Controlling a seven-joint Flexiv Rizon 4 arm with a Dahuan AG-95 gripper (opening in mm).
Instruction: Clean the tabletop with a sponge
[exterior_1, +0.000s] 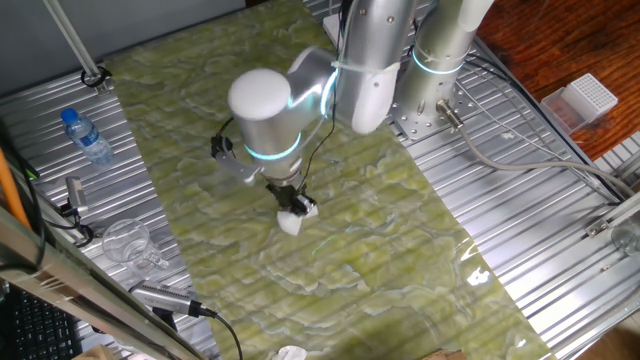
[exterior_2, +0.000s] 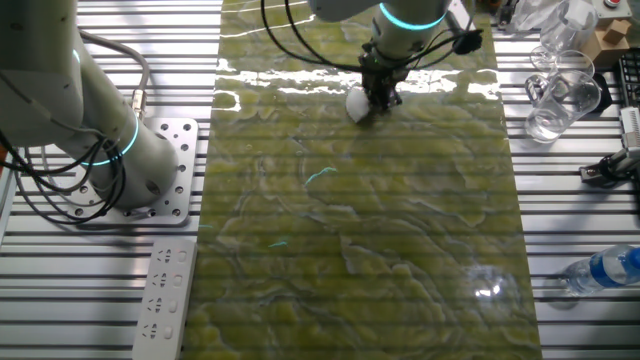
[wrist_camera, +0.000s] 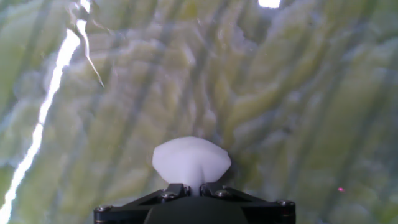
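Observation:
The tabletop (exterior_1: 400, 230) is a glossy yellow-green sheet with pale wavy veins; it also shows in the other fixed view (exterior_2: 380, 230) and fills the hand view (wrist_camera: 280, 93). My gripper (exterior_1: 293, 203) points down at the sheet and is shut on the white sponge (exterior_1: 292, 222), which presses on the sheet. In the other fixed view the gripper (exterior_2: 379, 97) holds the sponge (exterior_2: 358, 103) near the sheet's far end. In the hand view the sponge (wrist_camera: 191, 160) bulges out from between the closed jaws of the gripper (wrist_camera: 193, 186).
Ribbed grey metal panels (exterior_1: 530, 210) flank the sheet. A water bottle (exterior_1: 86, 137), a clear glass (exterior_1: 127, 243) and cables lie on the left side. A white ridged box (exterior_1: 586, 98) is at the right. A white crumpled scrap (exterior_1: 289, 352) lies at the near edge. The arm base (exterior_2: 150, 165) stands beside the sheet.

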